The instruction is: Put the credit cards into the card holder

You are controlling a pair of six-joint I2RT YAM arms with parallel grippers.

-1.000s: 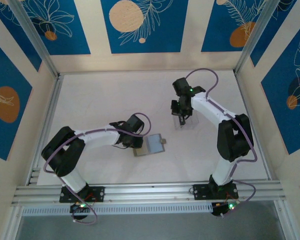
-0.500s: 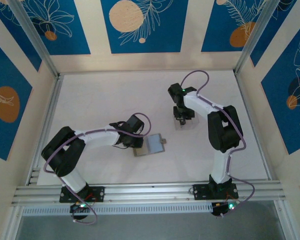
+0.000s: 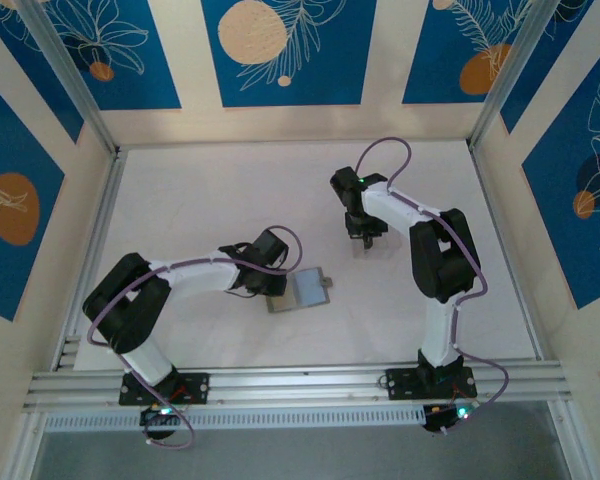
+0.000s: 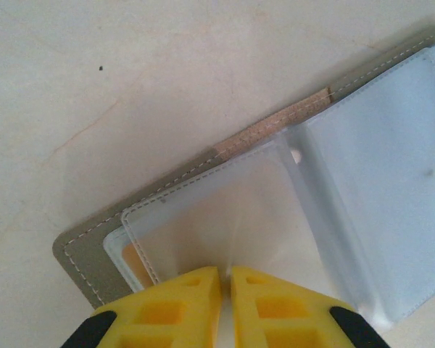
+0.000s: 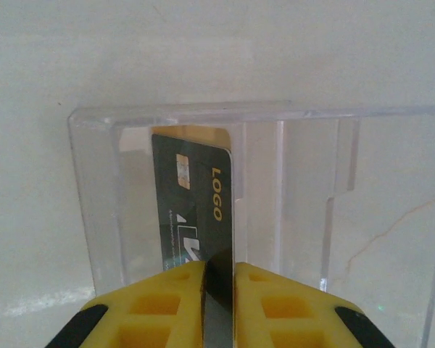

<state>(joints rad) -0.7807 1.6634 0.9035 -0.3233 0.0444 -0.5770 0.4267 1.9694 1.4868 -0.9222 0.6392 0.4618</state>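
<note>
One credit card [image 5: 194, 210] being closed on by right end effector [image 5: 219, 274] inside clear rack [image 5: 308, 145] ahead; straight withdrawal being advised; card holder [image 4: 362, 174] sleeve being pinched by left end effector [image 4: 225, 279].

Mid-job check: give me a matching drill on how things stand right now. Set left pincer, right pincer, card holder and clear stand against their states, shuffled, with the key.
Things:
1. left pincer
2. right pincer
3. card holder
4. clear stand

States:
A. closing on the black card
B. transparent and slotted, with the black card standing in it
C. lying open on the table
D. pinching a clear sleeve

Pairs: 1-D, 2-A, 3-C, 4-B
</note>
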